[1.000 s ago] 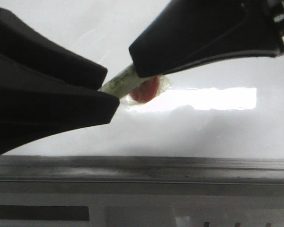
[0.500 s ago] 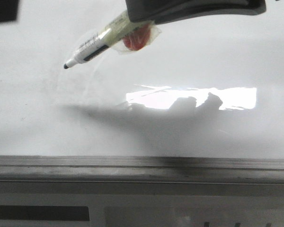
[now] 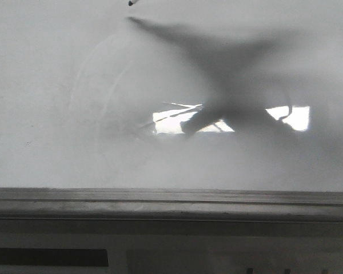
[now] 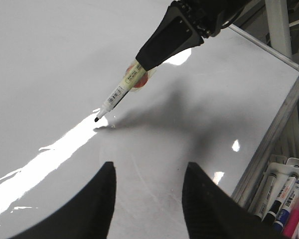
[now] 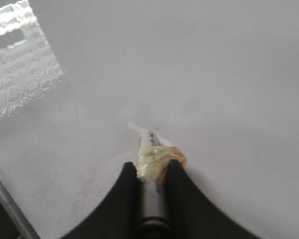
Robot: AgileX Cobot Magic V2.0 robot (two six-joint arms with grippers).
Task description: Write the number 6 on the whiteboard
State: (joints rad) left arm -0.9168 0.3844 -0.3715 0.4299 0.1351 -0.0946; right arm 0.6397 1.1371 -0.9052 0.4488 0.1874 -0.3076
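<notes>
Gone from the front view since half a second ago: right gripper (image 4: 139, 67) and marker (image 4: 120, 89), only tip and shadow left at the far edge.

Lying flat, whiteboard (image 3: 40, 85): rigid, glossy, slippery; no 6 visible yet.

Clamping the light, taped marker mid-barrel, tip just above the board. Showing that gap, left wrist and front views.

Hanging spread wide and empty, left gripper (image 4: 148, 174).

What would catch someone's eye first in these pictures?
The marker, clamped in the right gripper, slants down with its black tip at or just above the whiteboard. Beside the tip a bright glare streak runs across the board. Spare markers lie in a tray past the board's metal edge, and the left gripper hangs open.
</notes>
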